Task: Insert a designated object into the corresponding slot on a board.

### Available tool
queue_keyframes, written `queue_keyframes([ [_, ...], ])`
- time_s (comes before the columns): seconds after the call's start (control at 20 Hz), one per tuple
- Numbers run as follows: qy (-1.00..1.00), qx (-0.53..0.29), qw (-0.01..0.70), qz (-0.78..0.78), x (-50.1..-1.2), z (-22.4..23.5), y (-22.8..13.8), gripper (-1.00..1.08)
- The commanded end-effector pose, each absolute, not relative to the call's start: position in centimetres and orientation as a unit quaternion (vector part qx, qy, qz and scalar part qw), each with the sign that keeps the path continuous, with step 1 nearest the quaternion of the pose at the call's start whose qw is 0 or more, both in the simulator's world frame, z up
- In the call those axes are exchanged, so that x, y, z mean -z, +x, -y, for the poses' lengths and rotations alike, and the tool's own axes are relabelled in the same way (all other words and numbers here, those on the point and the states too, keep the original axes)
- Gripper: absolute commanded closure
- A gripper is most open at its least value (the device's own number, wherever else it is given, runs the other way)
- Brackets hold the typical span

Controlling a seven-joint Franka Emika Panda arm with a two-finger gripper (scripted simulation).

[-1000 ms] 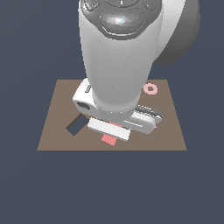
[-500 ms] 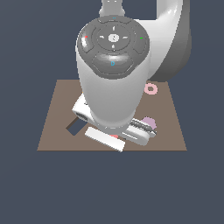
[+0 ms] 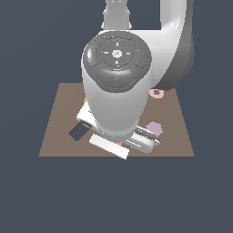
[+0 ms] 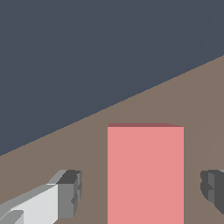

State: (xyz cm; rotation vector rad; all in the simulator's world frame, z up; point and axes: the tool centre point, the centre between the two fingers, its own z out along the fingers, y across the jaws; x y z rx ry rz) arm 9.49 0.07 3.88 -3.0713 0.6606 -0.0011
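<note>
The salmon-red tile (image 4: 145, 175) lies flat on the brown board (image 4: 87, 144). In the wrist view my gripper (image 4: 142, 190) is open, with one grey finger (image 4: 70, 192) on each side of the tile and a gap to both. In the exterior view the arm hides most of the tile; only a red sliver (image 3: 119, 144) shows under the white hand near the board's front edge. The dark rectangular slot (image 3: 77, 132) is partly visible on the board (image 3: 54, 136), toward the exterior view's left of the hand.
A lilac hexagon (image 3: 154, 128) lies just to the exterior view's right of the hand. A pink ring (image 3: 157, 93) sits near the board's far right. An orange sliver (image 3: 84, 99) shows behind the arm. The board's edge (image 4: 131, 94) runs close past the tile.
The arm has leaned over and the hand has turned at the wrist above the tile. The lilac hexagon has come into view and the tile is more hidden.
</note>
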Motion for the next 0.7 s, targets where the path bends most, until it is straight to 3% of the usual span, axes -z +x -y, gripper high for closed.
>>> queue_keyframes([
  [0.0, -0.978, 0.000, 0.000, -0.211, -3.16, -0.05, 9.48, -0.92],
  [0.1, -0.978, 0.000, 0.000, -0.211, -2.99, -0.07, 9.48, -0.92],
  [0.15, -0.978, 0.000, 0.000, -0.211, -2.99, -0.07, 9.48, 1.08],
  [0.65, -0.978, 0.000, 0.000, -0.211, -3.03, -0.08, 9.48, 1.08],
])
